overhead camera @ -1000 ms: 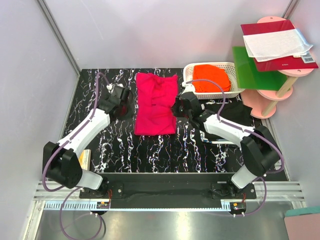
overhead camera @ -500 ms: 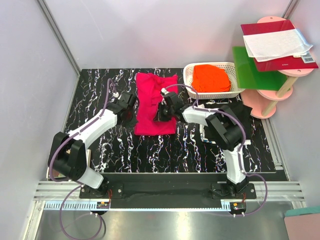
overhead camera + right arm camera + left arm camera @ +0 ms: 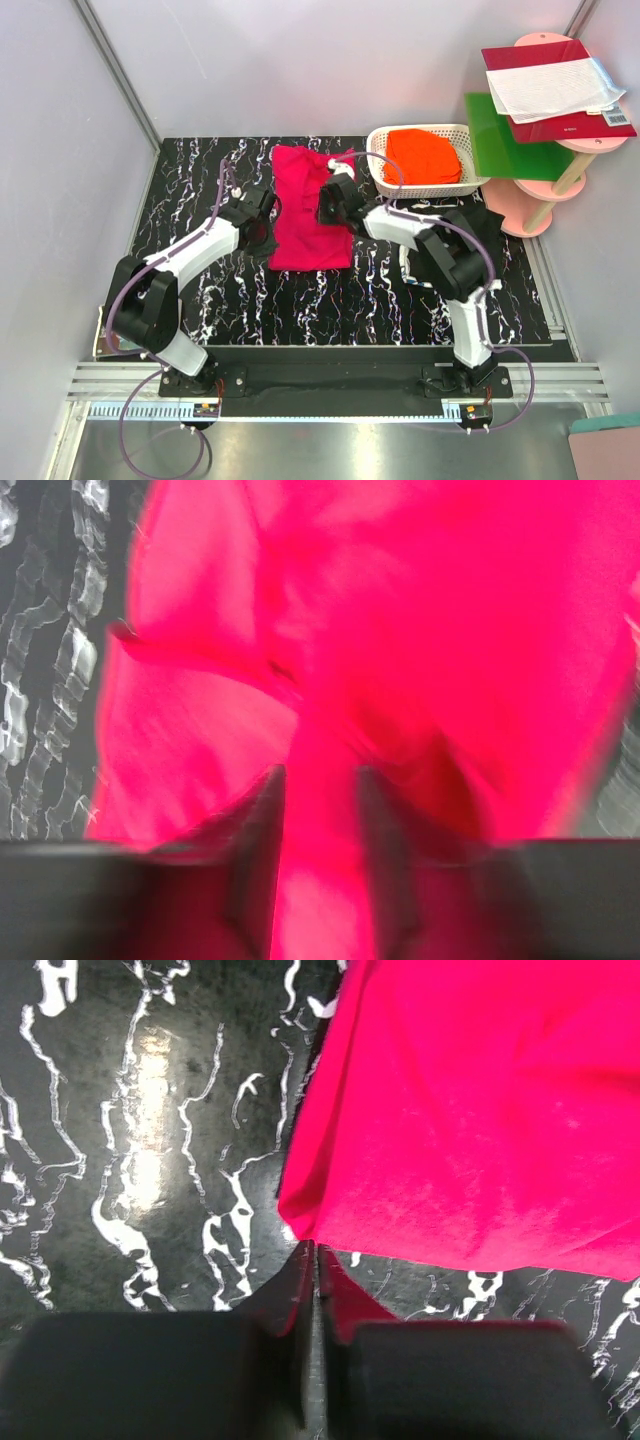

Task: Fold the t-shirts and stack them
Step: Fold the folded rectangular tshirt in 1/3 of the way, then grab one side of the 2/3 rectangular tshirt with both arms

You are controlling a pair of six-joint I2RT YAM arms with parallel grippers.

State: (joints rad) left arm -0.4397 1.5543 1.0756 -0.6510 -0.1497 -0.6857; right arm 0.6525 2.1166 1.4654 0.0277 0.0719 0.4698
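A magenta t-shirt [image 3: 308, 215] lies folded into a tall rectangle on the black marbled table [image 3: 190, 170]. My left gripper [image 3: 263, 228] is at the shirt's lower left edge. In the left wrist view its jaws [image 3: 310, 1252] stand only a slit apart, just short of the shirt's corner [image 3: 300, 1222], with no cloth between them. My right gripper [image 3: 334, 203] is over the shirt's right side. The blurred right wrist view shows it [image 3: 320, 780] open, with magenta cloth [image 3: 400, 630] under and between its fingers. An orange t-shirt [image 3: 424, 156] fills the white basket [image 3: 385, 135]. A black t-shirt [image 3: 487, 228] lies beside the right arm.
The basket stands at the back right of the table. Beyond the right edge is a pink stand [image 3: 545, 190] carrying a green board [image 3: 505, 140] and a red folder with white mesh [image 3: 555, 85]. Grey walls close in the left and back.
The right arm has swung left from beside the shirt to over it, and its jaws have parted. The left gripper has moved in to the shirt's lower left corner and narrowed to a slit.
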